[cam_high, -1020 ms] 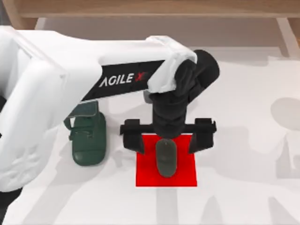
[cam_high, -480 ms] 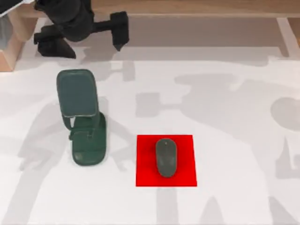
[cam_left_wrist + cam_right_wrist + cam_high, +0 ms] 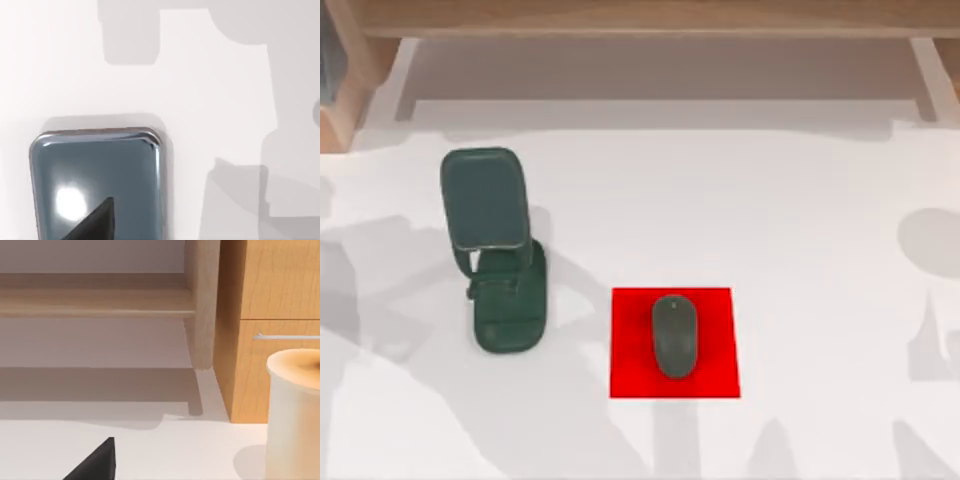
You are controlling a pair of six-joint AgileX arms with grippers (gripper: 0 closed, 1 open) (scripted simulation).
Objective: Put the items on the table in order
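Observation:
The small dark oval mouse [image 3: 674, 335] lies on the flat red square [image 3: 630, 372] at the front middle of the white table [image 3: 800, 220]. To its left, the grey-blue phone [image 3: 483, 198] leans on the dark green stand [image 3: 508, 312]. In the left wrist view the phone [image 3: 95, 170] shows close, with a shiny rim, and a dark part of my left gripper [image 3: 95, 222] overlaps its near edge. A dark part of my right gripper [image 3: 95, 462] shows over bare table in the right wrist view.
A wooden shelf edge [image 3: 640, 20] runs along the back of the table. The right wrist view shows a wooden cabinet [image 3: 270, 315] with a drawer handle and a white cylinder [image 3: 292, 425] standing beside it.
My left arm, open above the mouse a second ago, pulled back to the far left and has left the top view. Mouse, phone and stand have not moved.

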